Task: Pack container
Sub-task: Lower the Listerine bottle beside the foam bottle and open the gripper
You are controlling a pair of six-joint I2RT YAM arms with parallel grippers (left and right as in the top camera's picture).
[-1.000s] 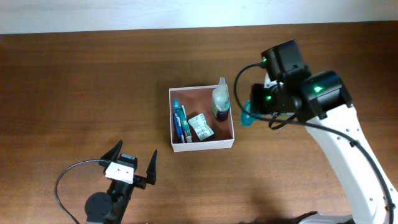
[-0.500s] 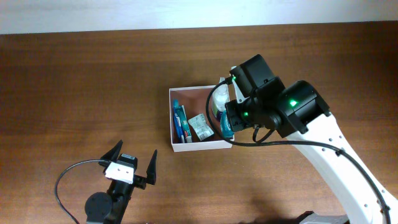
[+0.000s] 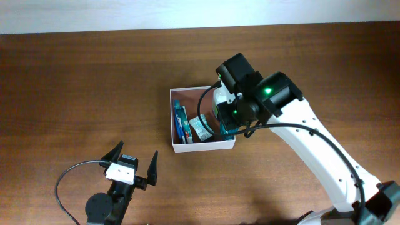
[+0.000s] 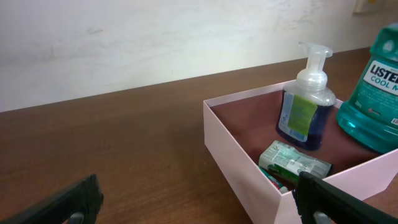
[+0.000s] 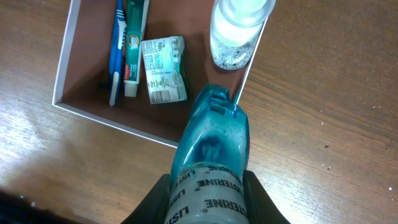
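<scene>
The square white-walled container (image 3: 203, 147) holds a blue toothbrush (image 5: 115, 56) along its left wall, a toothpaste tube (image 5: 133, 50) and a small printed packet (image 5: 163, 70) to its right, and a clear pump bottle (image 4: 306, 102) upright in the far right corner. The teal plastic mouthwash bottle (image 5: 214, 134), in the right gripper (image 5: 208, 199), hangs over the container's right side, just before the pump bottle; the left gripper (image 3: 134, 160) sits well apart to its near left.

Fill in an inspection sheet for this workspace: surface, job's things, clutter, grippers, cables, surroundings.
Surface: brown wooden table.
Job's things: container holds pump bottle, toothbrush, toothpaste, packet; mouthwash held over its right wall.
Clutter: nothing seen.
Grippers: left gripper jaws open, empty; right gripper jaws shut on mouthwash.
Cables: black cable loops by left arm; another along right arm.
Surroundings: white wall behind table.
</scene>
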